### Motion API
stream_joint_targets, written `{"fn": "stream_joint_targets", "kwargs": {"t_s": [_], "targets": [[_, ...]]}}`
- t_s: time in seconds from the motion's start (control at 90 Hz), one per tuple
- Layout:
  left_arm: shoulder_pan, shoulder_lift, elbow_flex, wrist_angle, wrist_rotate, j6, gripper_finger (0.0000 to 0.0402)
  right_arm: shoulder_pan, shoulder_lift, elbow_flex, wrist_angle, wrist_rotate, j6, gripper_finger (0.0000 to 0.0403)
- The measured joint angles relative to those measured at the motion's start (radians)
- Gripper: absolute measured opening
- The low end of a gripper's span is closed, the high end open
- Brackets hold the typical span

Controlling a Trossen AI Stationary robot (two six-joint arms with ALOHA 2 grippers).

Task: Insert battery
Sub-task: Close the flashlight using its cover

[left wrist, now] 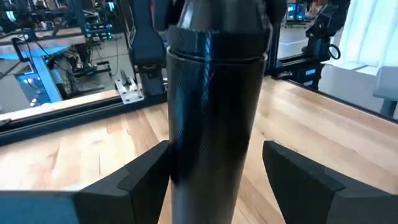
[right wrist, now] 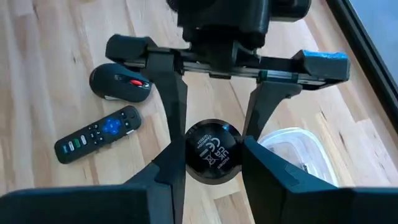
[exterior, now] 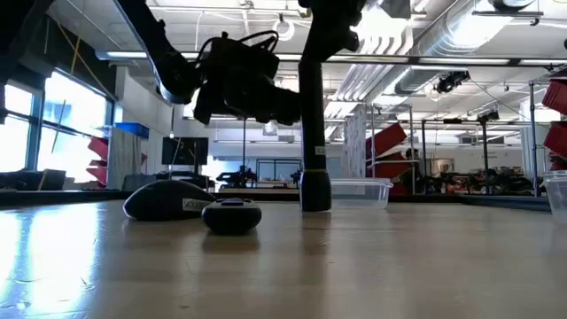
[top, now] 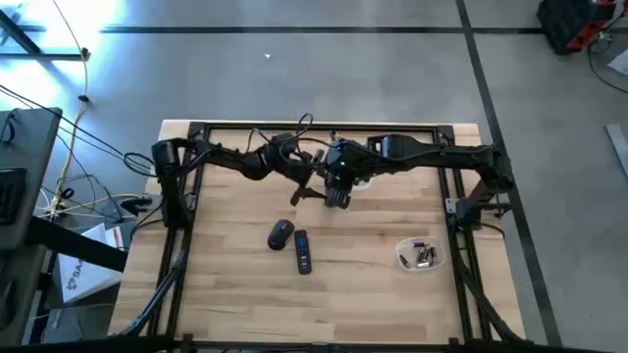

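Pretty big open workshop here. Grey concrete floor with dark tape lines running across it. Ceiling is all exposed pipes and ducts with bright strip lights. Big windows on the left let in lots of daylight. Benches and racks sit far back, plus some red panels. The table is light wood.

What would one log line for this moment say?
both grippers: around upright black cylinder flashlight | left gripper: open | right gripper: grasp unclear | black remote, mouse: untouched | batteries: clear tub
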Motion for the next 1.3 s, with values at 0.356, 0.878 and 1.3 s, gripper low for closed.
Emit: {"fn": "stream_joint_targets", "kwargs": {"t_s": [0.356, 0.878, 1.3], "targets": [[0.042, 0.000, 0.000, -0.011, -0.008, 0.014, 0.0232, -0.030, 0.000, 0.000, -0.025, 0.005, 0.034, 0.0099], [0.026, 0.107, 0.029, 0.062, -0.003, -0.035, 0.0228, -0.066, -0.001, 0.000, -0.039, 0.007, 0.086, 0.0099], [0.100, 0.134, 0.070, 0.140, 0.176, -0.138, 0.0220, -0.061, -0.001, 0.000, -0.038, 0.002, 0.036, 0.0099]]}}
